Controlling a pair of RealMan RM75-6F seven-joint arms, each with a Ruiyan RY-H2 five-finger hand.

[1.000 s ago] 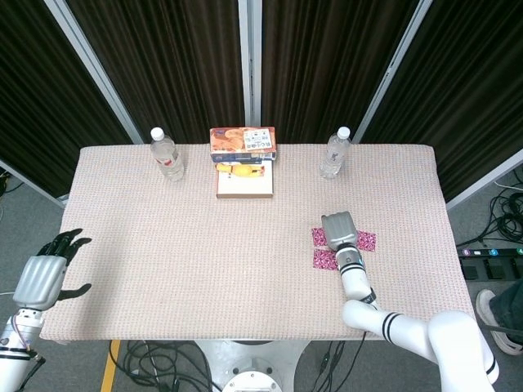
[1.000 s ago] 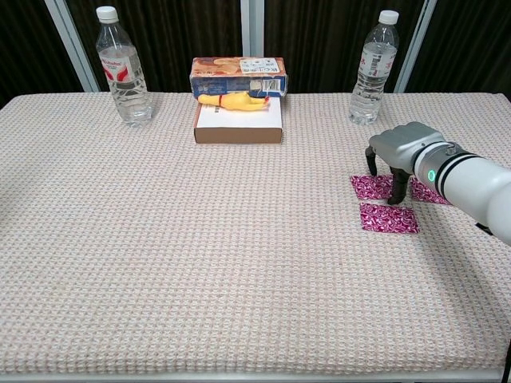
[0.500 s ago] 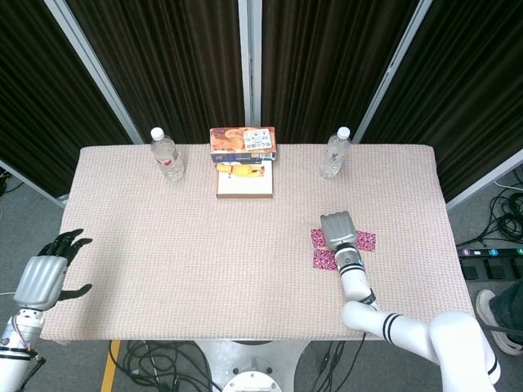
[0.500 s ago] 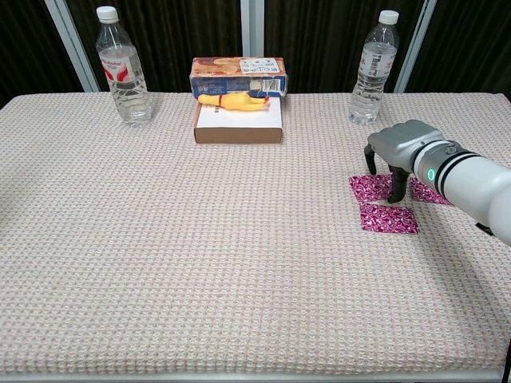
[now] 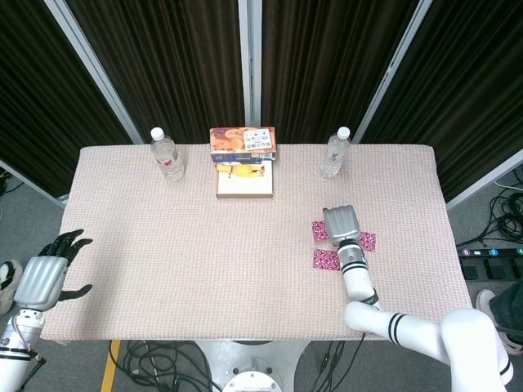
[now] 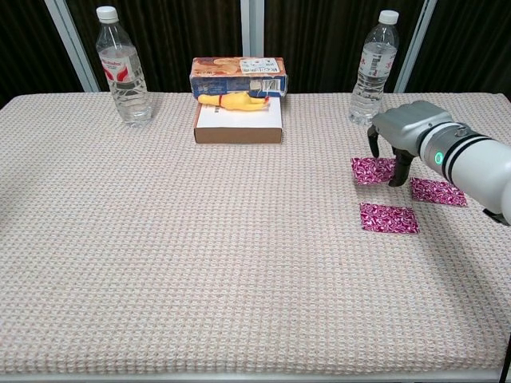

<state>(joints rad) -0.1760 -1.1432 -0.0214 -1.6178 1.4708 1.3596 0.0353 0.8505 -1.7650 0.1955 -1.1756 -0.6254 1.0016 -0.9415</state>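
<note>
Three magenta patterned cloth squares are at the right of the table: a far one [image 6: 372, 170] [image 5: 319, 230] held just above it, a right one [image 6: 437, 191] [image 5: 368, 241] and a near one [image 6: 389, 218] [image 5: 326, 260]. My right hand [image 6: 405, 132] [image 5: 341, 222] arches over the gap between the far and right squares, fingers [image 6: 397, 171] pointing down; a dark fingertip touches the far square's right edge. It holds the far square. My left hand [image 5: 46, 278] hangs off the table's left edge with fingers spread and empty, seen only in the head view.
At the back stand two water bottles, left [image 6: 120, 68] and right [image 6: 370, 70]. Between them a printed snack box [image 6: 238, 76] sits behind a white flat box [image 6: 238, 124] with a yellow rubber chicken [image 6: 233, 100] on it. A woven pink cloth [image 6: 200, 255] covers the table.
My right hand has moved up from the table, and the far cloth square was lifted with it. The left hand has not moved.
</note>
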